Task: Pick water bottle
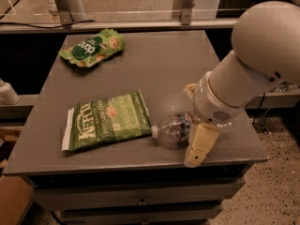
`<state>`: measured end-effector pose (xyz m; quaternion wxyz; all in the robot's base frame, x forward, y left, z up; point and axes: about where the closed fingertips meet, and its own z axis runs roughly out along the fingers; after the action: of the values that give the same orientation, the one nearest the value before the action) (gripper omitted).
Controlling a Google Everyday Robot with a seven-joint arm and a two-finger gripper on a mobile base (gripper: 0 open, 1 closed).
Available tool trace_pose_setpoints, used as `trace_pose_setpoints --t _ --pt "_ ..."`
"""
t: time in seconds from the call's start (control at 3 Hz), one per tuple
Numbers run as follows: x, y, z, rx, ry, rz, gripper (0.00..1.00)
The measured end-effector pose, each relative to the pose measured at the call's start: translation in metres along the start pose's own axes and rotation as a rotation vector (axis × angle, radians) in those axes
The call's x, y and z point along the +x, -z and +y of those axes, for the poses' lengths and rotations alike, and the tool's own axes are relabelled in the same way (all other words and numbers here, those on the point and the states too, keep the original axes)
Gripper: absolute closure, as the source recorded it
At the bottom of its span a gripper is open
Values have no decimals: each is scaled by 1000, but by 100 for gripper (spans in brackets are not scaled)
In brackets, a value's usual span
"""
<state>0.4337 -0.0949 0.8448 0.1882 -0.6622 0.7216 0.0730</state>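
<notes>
Near the counter's (pixel 164 60) front right corner, the end effector (pixel 191 125) straddles the water bottle's (pixel 172 129) middle, fingers (pixel 199 146) spread apart; a green chip bag (pixel 105 121) lies just beside it.

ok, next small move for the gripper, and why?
Probably close the gripper right where it is. Its fingers stand open, one each side of the lying water bottle, and seem to straddle its middle, a good hold.

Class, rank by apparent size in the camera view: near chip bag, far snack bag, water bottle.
1. Near chip bag
2. Far snack bag, shrunk by distance
3. Water bottle, partly hidden by the gripper straddling it
</notes>
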Motion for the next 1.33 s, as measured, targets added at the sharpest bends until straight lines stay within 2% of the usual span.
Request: trace_pose_setpoints --t 0.33,1.33 --pt "3 -6 -1 5 3 12 17" --pt "12 -1 -2 23 5 38 87"
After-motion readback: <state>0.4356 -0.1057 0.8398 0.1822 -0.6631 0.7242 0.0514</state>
